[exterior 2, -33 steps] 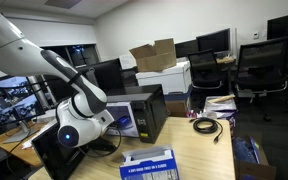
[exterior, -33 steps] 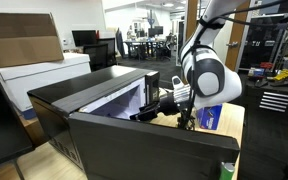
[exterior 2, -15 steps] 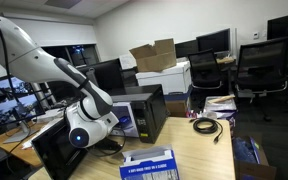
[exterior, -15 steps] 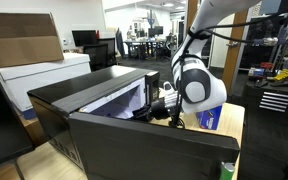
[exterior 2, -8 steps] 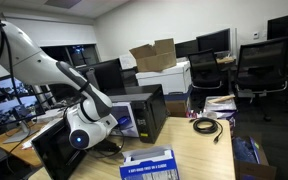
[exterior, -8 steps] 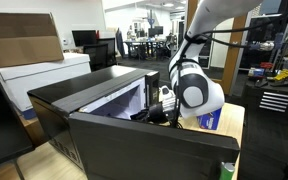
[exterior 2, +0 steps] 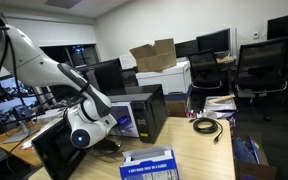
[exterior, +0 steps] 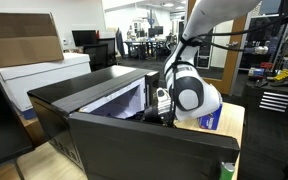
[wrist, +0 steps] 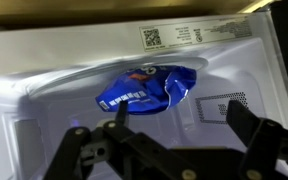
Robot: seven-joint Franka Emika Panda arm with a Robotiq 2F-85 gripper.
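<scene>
Empty fingers (wrist: 267, 140) spread wide just outside microwave (exterior 2: 154, 110); blue bag (wrist: 146, 88) just ahead, untouched; judge best: centre on bag, advance slowly, avoid scraping cavity.

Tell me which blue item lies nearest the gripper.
The crumpled blue bag inside the microwave, just ahead of the open gripper; the blue-and-white box sits outside on the desk.

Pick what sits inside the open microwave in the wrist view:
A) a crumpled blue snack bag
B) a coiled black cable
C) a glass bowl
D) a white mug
A: the wrist view shows a crumpled blue snack bag inside the white cavity of the microwave, just beyond the open gripper.
</scene>
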